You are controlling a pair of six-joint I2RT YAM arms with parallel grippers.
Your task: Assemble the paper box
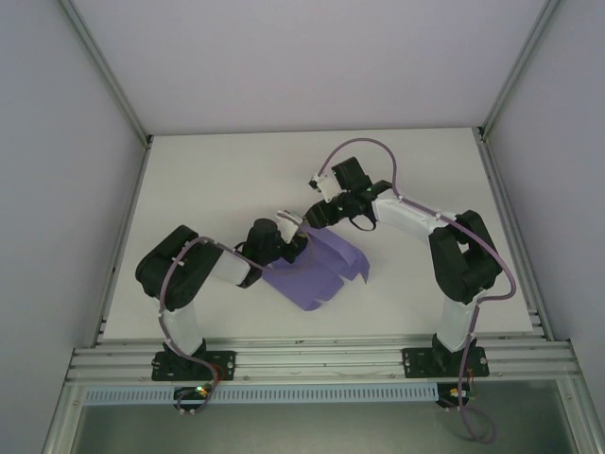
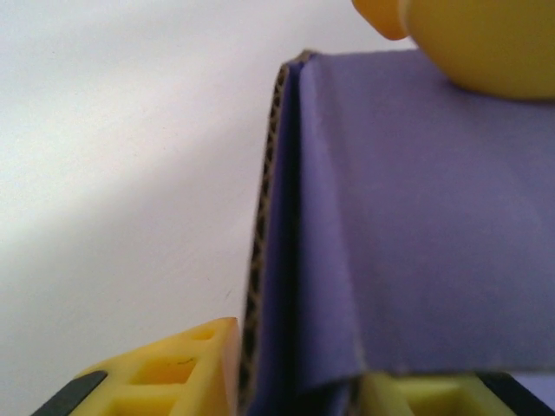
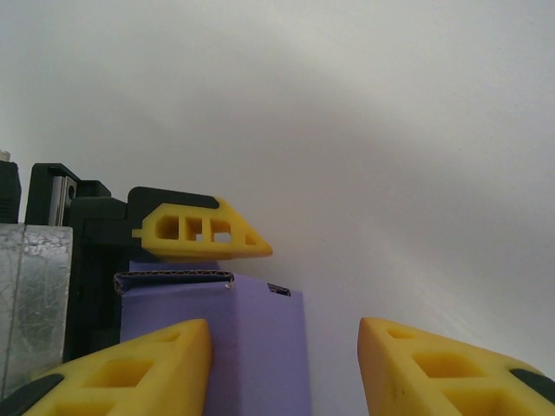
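The paper box (image 1: pixel 312 271) is a purple card sheet with flaps, lying partly folded on the white table between the two arms. My left gripper (image 1: pixel 295 242) is at its upper left corner. In the left wrist view a folded-up wall of the card (image 2: pixel 408 225) stands between the yellow fingers (image 2: pixel 178 368) of my left gripper (image 2: pixel 299 355), whose jaws are slightly parted. My right gripper (image 1: pixel 317 216) is at the sheet's far edge. In the right wrist view my right gripper (image 3: pixel 284 334) is open, the raised purple wall (image 3: pixel 260 347) next to its left finger. Its fingertip (image 2: pixel 486 39) rests at the card's top.
The white table (image 1: pixel 227 180) runs back to the far wall. Side panels and aluminium frame rails (image 1: pixel 312 359) bound it on the left, right and near side. Both arm bases are bolted to the near rail.
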